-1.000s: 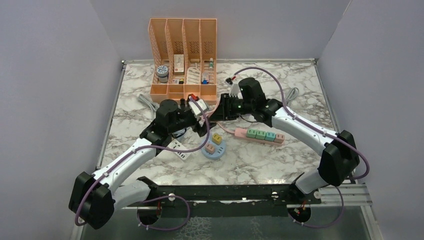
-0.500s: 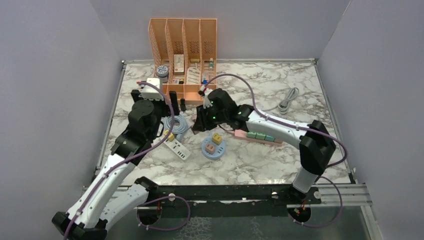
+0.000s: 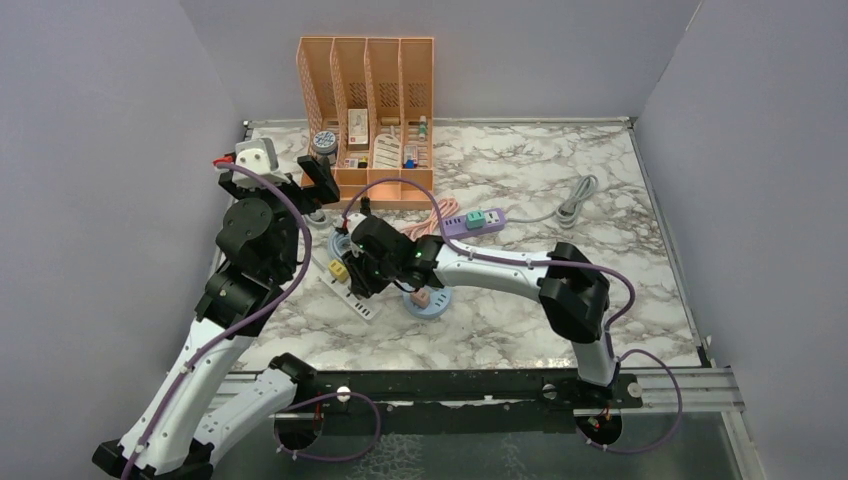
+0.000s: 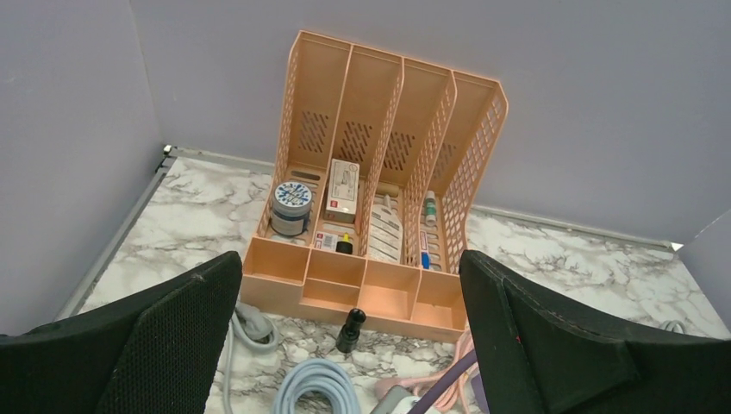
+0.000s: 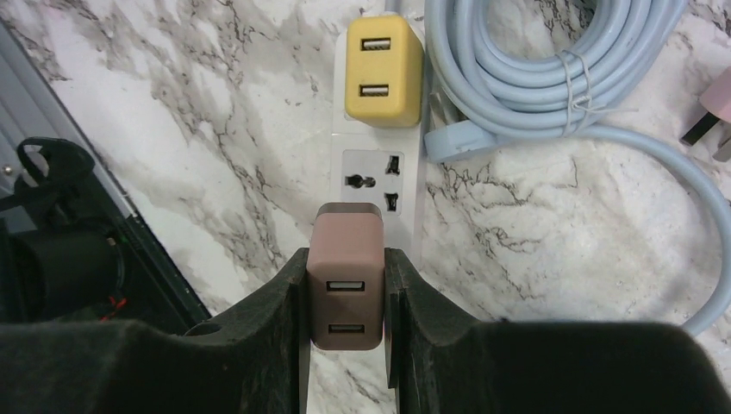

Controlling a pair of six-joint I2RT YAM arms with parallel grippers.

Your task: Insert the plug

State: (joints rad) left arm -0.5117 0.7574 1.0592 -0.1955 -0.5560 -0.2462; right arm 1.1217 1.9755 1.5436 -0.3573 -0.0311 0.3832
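Over white strip (image 5: pixel 379 185), R arm (image 3: pixel 490 268) stretched low, R fingers (image 5: pixel 276 319) clamping brown plug (image 5: pixel 346 276); L arm (image 3: pixel 250 240) raised, L fingers (image 4: pixel 172 328) wide.

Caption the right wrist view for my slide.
Right gripper grips brown USB charger at white power strip, near a yellow charger.

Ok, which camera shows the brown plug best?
Right wrist: the brown plug sits centre, pinched by the right gripper over the white power strip. Top view hides it under the gripper; left wrist misses it.
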